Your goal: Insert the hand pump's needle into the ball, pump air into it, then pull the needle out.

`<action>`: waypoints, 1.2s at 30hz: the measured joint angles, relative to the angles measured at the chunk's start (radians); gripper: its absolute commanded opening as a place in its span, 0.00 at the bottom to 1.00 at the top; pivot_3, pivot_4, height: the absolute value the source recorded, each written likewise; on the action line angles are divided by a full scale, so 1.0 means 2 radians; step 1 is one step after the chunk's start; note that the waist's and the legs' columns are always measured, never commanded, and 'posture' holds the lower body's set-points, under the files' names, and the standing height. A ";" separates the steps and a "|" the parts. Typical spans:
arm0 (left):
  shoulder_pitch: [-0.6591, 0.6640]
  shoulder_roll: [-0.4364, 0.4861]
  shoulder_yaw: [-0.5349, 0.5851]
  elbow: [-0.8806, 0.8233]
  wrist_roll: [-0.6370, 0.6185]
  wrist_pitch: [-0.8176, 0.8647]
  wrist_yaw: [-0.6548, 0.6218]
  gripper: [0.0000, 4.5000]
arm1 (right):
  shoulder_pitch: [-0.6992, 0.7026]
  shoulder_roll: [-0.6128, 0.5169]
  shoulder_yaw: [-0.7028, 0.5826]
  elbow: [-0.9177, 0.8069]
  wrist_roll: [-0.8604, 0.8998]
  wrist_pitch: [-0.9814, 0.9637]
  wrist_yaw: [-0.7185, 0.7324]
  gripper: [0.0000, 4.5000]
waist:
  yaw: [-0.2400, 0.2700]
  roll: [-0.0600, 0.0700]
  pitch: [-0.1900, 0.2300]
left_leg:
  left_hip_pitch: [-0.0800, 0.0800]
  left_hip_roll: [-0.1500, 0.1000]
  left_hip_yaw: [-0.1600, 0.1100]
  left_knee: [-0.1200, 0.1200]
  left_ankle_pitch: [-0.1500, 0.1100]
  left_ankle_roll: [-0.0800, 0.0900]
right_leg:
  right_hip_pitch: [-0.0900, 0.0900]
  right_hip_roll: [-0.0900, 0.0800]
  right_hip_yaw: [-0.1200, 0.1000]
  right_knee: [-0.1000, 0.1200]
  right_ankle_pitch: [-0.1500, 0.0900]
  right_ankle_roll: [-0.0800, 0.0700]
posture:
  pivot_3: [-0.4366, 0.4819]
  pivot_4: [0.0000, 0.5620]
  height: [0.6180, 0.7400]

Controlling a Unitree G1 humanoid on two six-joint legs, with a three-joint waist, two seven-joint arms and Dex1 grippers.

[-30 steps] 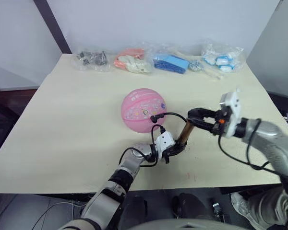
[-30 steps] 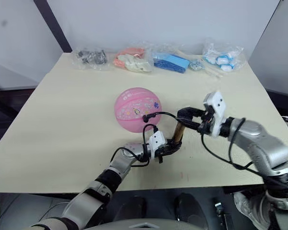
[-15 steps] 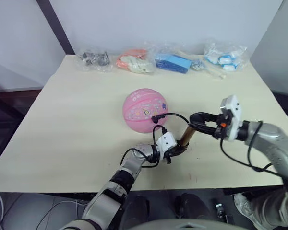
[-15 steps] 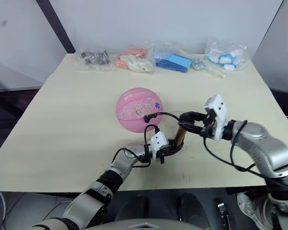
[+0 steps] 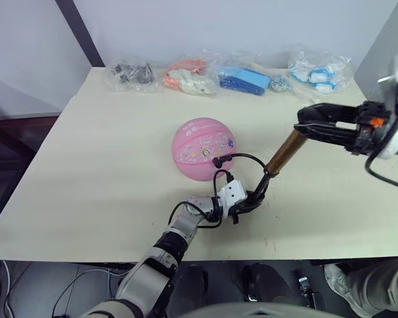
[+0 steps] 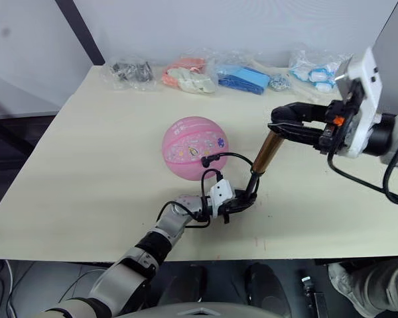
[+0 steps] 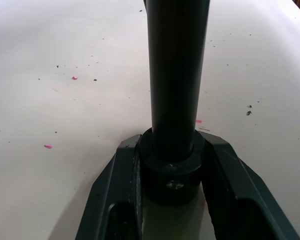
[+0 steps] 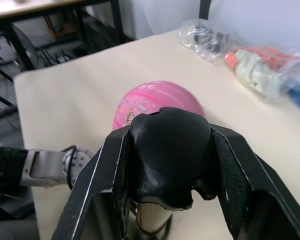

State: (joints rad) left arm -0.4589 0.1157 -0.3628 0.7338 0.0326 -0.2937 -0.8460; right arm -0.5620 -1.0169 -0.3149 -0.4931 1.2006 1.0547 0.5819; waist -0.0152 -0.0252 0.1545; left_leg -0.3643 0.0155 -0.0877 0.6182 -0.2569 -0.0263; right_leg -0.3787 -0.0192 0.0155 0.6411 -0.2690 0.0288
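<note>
Nearest, my left fingers [image 5: 253,199] clamped the hand pump [image 5: 283,152] at its black base cap, low on the worktop [image 5: 86,152]. From there its long axis slanted up and away from the ball [image 5: 203,148], rod drawn out, to the top cap held tight in my right fingers [image 5: 304,124]. The hose looped from the base to the ball, where the needle [image 5: 216,161] met the rubber.

Ball [image 5: 202,148] mid-table [image 5: 99,172], hand pump [image 5: 273,164] right of it, bags [image 5: 189,76] behind
</note>
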 measured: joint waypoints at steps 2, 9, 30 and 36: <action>0.000 0.000 0.000 0.001 0.000 0.000 0.000 0.25 | 0.002 0.003 0.000 -0.004 0.004 0.000 -0.007 0.37 | 0.000 0.000 0.000 | 0.000 0.000 0.000 0.000 0.000 0.000 | 0.000 0.000 0.000 0.000 0.000 0.000 | 0.48 0.27 1.00; 0.000 0.001 0.000 0.015 0.000 0.000 0.006 0.25 | 0.073 0.059 0.050 -0.006 -0.092 -0.087 -0.005 0.37 | -0.002 -0.005 -0.006 | 0.002 0.001 0.001 0.000 0.000 0.000 | 0.003 0.001 0.000 0.000 0.000 0.000 | 0.48 0.27 1.00; 0.015 0.009 0.003 0.021 0.001 0.009 0.017 0.25 | 0.173 0.220 0.222 0.106 -0.327 -0.291 0.045 0.37 | -0.013 -0.008 -0.021 | 0.011 0.005 -0.002 -0.003 -0.002 -0.003 | 0.010 0.000 0.000 0.000 -0.003 -0.004 | 0.48 0.27 1.00; 0.009 0.008 0.001 0.003 0.000 0.009 0.011 0.25 | 0.148 0.165 0.163 0.071 -0.259 -0.194 0.059 0.37 | -0.011 -0.003 -0.014 | 0.009 0.003 0.000 -0.003 0.000 -0.001 | 0.007 0.000 -0.001 0.000 -0.002 -0.003 | 0.48 0.27 1.00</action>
State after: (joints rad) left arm -0.4411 0.1309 -0.3615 0.7394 0.0332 -0.2763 -0.8239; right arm -0.2668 -0.6866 0.0116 -0.3520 0.6825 0.6672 0.6994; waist -0.0369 -0.0320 0.1271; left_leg -0.3470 0.0207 -0.0879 0.6132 -0.2577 -0.0278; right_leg -0.3650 -0.0188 0.0137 0.6406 -0.2734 0.0220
